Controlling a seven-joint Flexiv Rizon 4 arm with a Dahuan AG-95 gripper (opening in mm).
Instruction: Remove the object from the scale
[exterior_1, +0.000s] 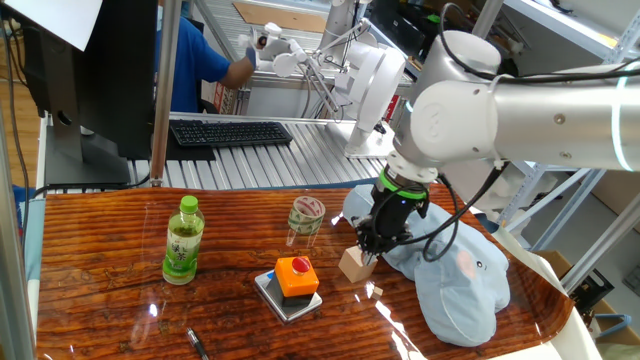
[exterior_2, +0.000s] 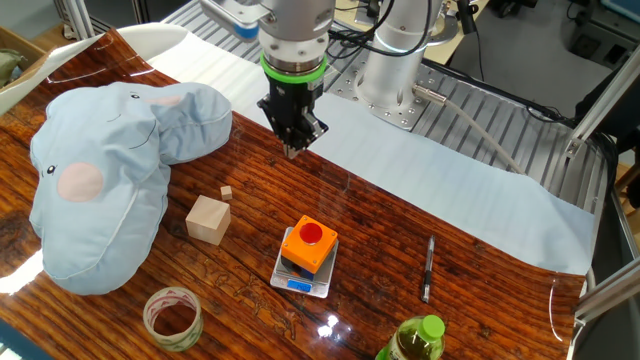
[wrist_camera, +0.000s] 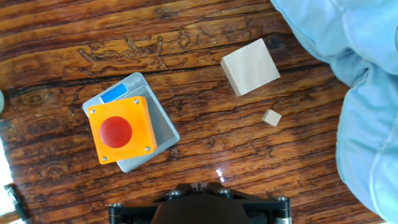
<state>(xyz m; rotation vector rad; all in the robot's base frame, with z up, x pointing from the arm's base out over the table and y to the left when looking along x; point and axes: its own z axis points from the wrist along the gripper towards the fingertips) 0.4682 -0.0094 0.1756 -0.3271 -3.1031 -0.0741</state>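
Observation:
The object, an orange box (exterior_1: 296, 276) with a red button, sits on the silver-grey scale (exterior_1: 283, 300) on the wooden table. Both also show in the other fixed view, the box (exterior_2: 308, 245) on the scale (exterior_2: 300, 283) with its blue display toward the near edge. In the hand view the box (wrist_camera: 120, 130) covers most of the scale (wrist_camera: 160, 123). My gripper (exterior_2: 292, 150) hangs above the table, apart from the box, with its fingers together and nothing in it. In one fixed view it (exterior_1: 368, 250) is to the right of the box, above the wooden cube.
A tan wooden cube (exterior_2: 208, 219) and a tiny wooden block (exterior_2: 227, 192) lie beside a big light-blue plush (exterior_2: 100, 180). A tape roll (exterior_2: 172, 315), a green bottle (exterior_1: 183, 240) and a pen (exterior_2: 428, 268) are also on the table.

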